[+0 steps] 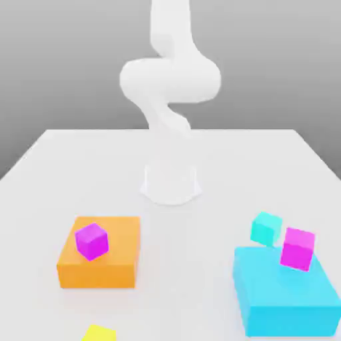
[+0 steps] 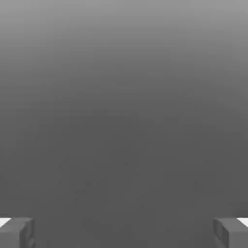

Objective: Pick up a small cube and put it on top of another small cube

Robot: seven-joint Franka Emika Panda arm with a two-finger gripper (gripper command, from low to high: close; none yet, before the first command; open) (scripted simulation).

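- Grey backdrop stands behind a white desk.
- In the hand view the tool has its two fingers spread wide apart, with nothing between them.
- A white arm rises from its round base at the middle of the desk.
- An orange block lies at the exterior view's left, with a purple cube on top of it.
- A blue block lies at the exterior view's right; a pink cube sits tilted at its far edge.
- A teal cube sits just beside the pink one.
- A yellow cube lies at the near edge.
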